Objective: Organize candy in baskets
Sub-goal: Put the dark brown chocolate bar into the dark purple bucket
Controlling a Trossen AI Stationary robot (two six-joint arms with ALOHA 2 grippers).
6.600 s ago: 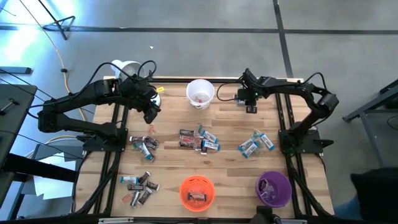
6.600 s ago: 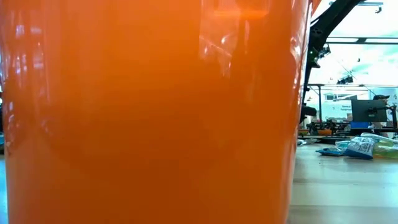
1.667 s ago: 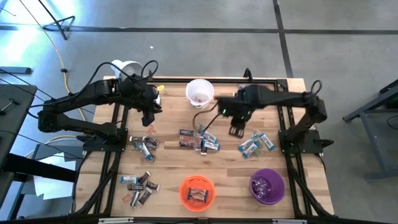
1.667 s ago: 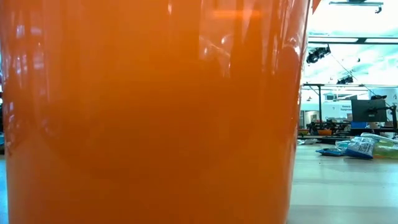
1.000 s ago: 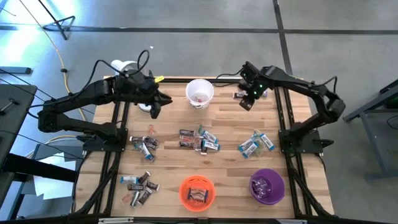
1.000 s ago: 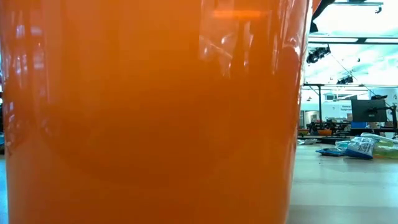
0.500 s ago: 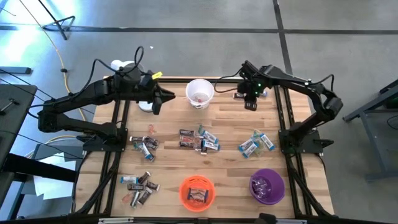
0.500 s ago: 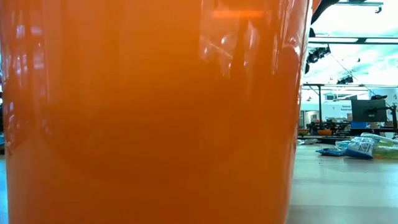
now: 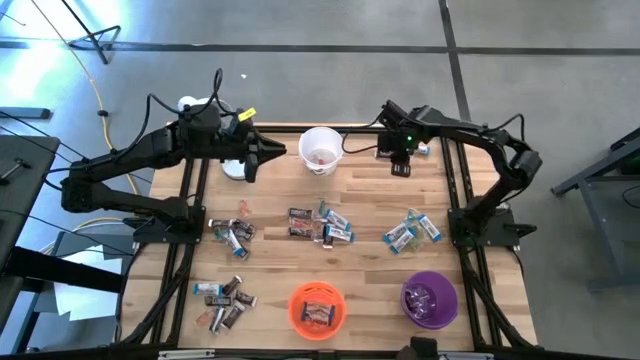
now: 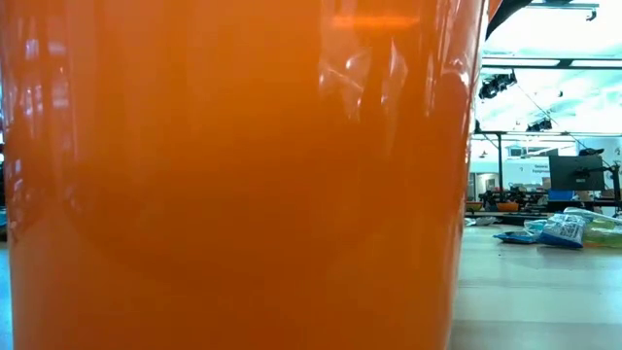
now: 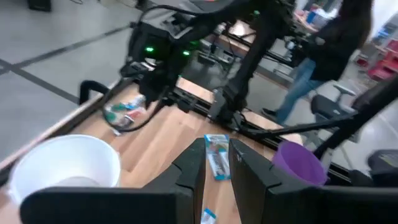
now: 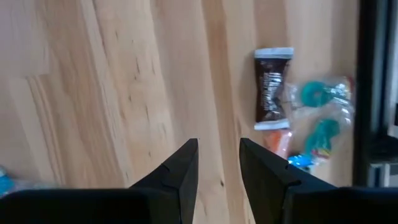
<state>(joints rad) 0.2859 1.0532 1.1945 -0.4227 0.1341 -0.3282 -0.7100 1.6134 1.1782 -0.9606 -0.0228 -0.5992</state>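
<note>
My left gripper hangs above the table's far left, nearly level, just left of the white basket. It is nearly shut, with nothing between its fingers. My right gripper points down over the far right, open with nothing between its fingers. Beside it on the wood lie a brown bar and teal ring sweets. The orange basket and the purple basket stand at the near edge. Candy piles lie at the left, near left, middle and right. My left gripper has a narrow gap between its two fingertips. Blue-and-white candy lies on the table ahead of the fingers. The fingers come nearly level from the table's left. They are lifted clear of the table.
A white lamp's round base stands under my left arm. The orange basket fills most of the low view, with blue-silver candy on the table to its right. A person stands beyond the table.
My left gripper has risen a little, tipped up toward level and swung toward the white basket, holding nothing. My right gripper has rolled its wrist and risen a little over the table's far right.
</note>
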